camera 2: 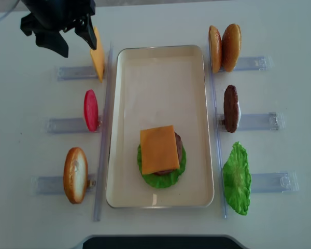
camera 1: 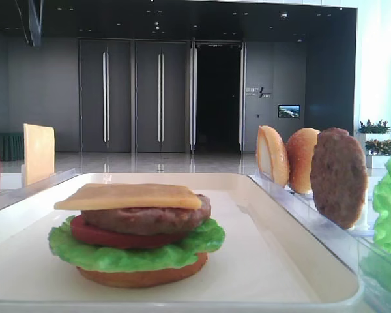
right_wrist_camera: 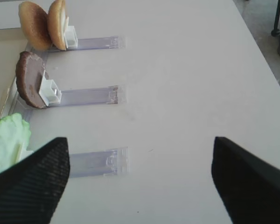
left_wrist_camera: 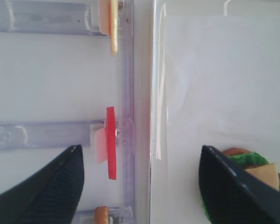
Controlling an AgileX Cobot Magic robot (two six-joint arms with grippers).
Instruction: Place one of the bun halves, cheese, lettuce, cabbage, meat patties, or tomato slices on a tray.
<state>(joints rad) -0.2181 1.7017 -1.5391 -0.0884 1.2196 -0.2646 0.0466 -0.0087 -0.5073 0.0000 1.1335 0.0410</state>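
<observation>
The left gripper is matte black, a blocky, angular body ending in two tapering fingers. Seen from the left wrist camera, its fingers are broad, dark wedges with a fine ribbed weave across their faces. The right gripper's fingers match them: black, thick and rounded at the tips, with the same finely ridged, fabric-like texture.

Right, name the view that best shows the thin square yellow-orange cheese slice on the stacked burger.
The overhead exterior view: the thin square yellow-orange cheese slice shows its whole top face. The low exterior view shows it edge-on, the left wrist only a corner, the right wrist nothing.
</observation>
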